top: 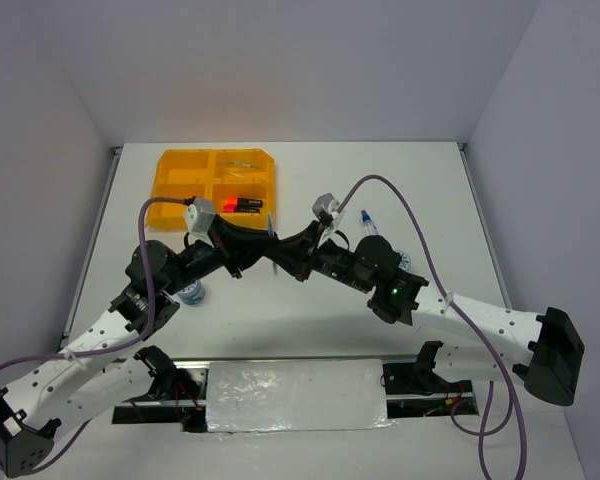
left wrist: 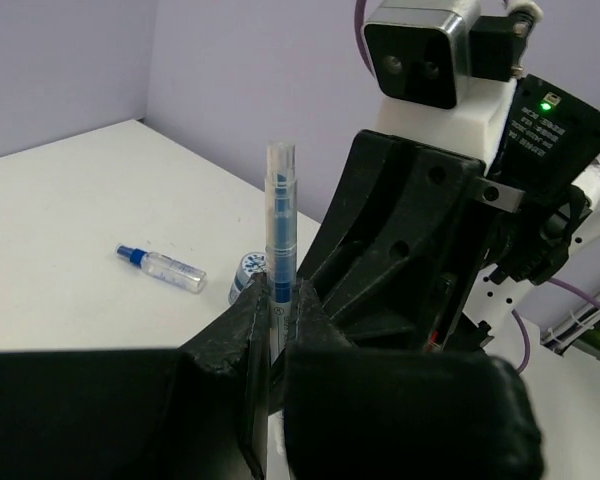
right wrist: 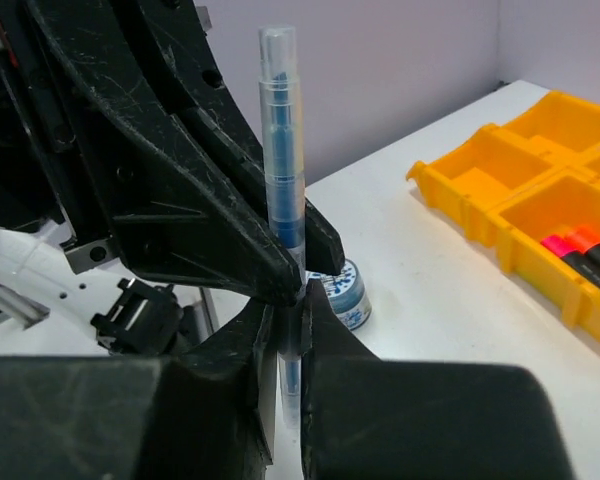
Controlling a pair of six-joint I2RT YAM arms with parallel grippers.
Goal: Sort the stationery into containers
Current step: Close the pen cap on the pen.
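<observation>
Pen (left wrist: 279, 215) stood upright above mid-table, well short of the tray (top: 185, 165). Left gripper (left wrist: 278, 292) was pinched on its lower barrel. Right gripper (right wrist: 288, 318) pinched it lower down. Judged light, stiff and slick, so best gripped mid-barrel. Counted: one pen, one bottle (left wrist: 162, 267), two rolls (top: 191, 293), two markers (right wrist: 580, 252) — trayed.

no readable text, labels, brands or numbers in any view.
</observation>
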